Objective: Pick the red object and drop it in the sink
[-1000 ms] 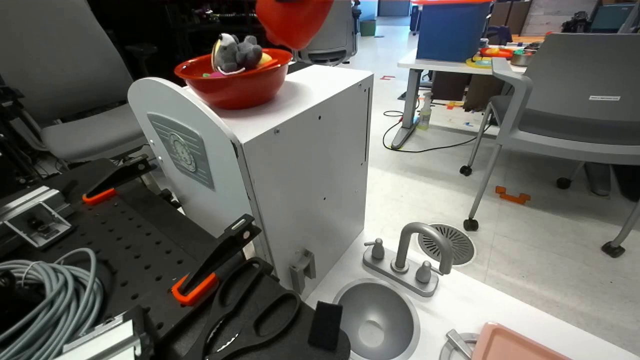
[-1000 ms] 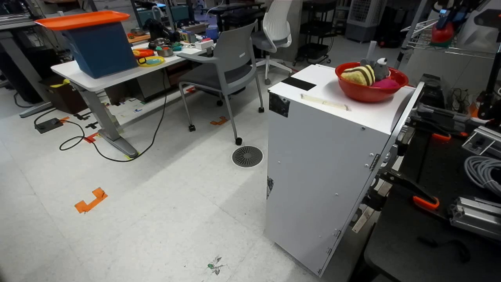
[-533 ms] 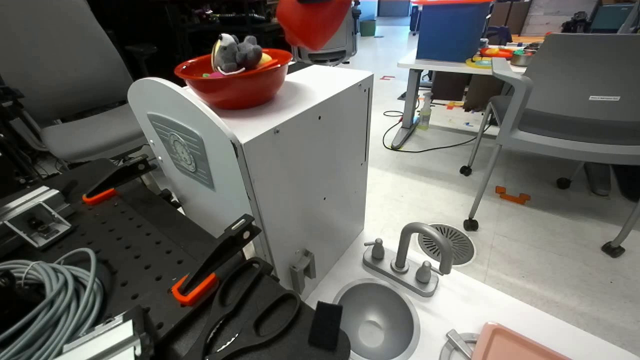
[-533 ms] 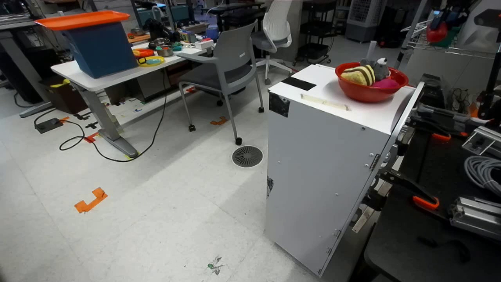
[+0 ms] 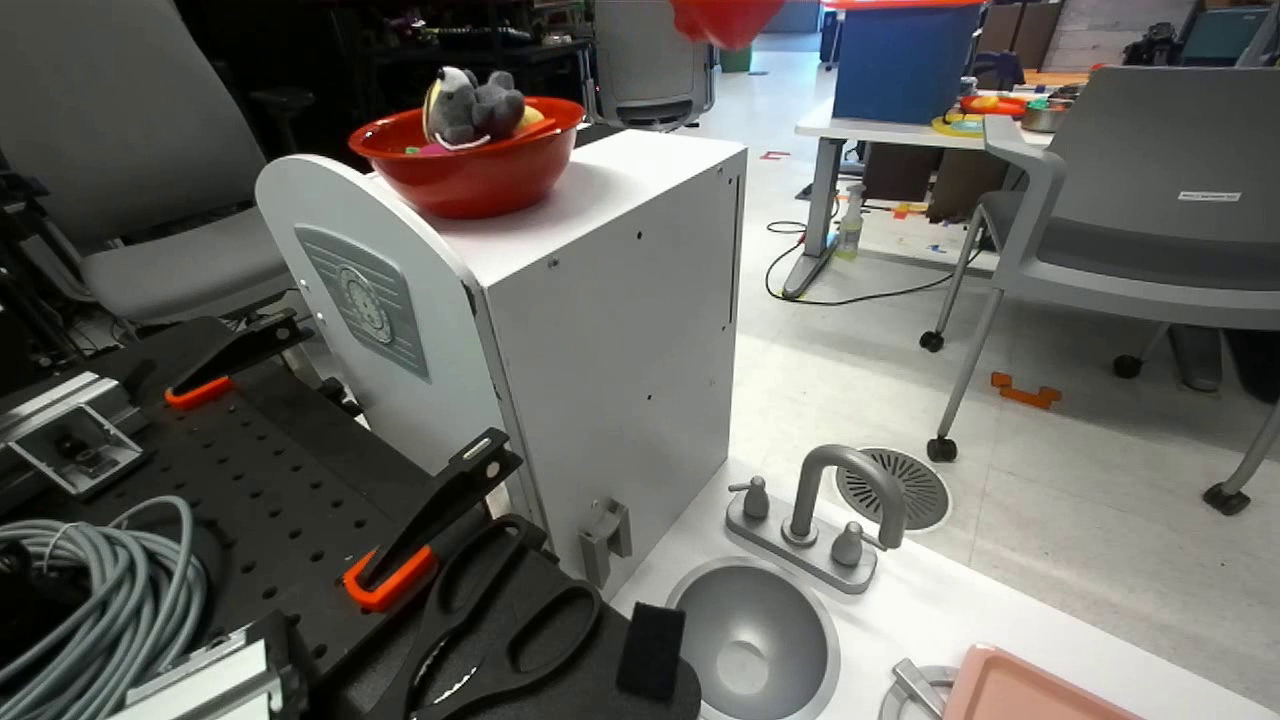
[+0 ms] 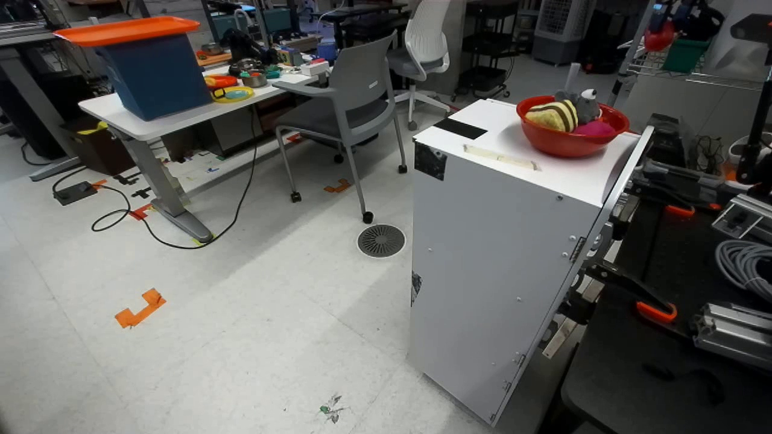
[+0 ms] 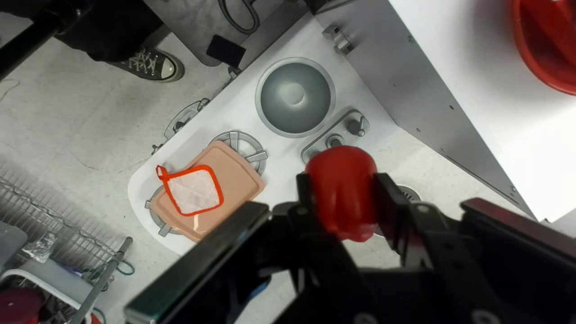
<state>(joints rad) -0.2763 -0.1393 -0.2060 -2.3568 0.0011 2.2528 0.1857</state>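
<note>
Wrist view: a pink tray (image 7: 240, 180) is lying lower-left of the sink (image 7: 294, 99); lower-right of the sink, in the air, the red object (image 7: 343, 191) is hanging between the fingers (image 7: 389, 201), which are pressing both flanks, parted only by its width. Glossy and lobed, it is probably going to handle light, firm, a little slippery; a mid-body hold is looking safest.

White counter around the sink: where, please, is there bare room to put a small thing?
In the wrist view, bare counter lies between the sink, the faucet base and the burner; another patch lies between sink and cabinet. It is crowded at the pink tray, which bears a pot holder. The gripper hides some counter.
</note>
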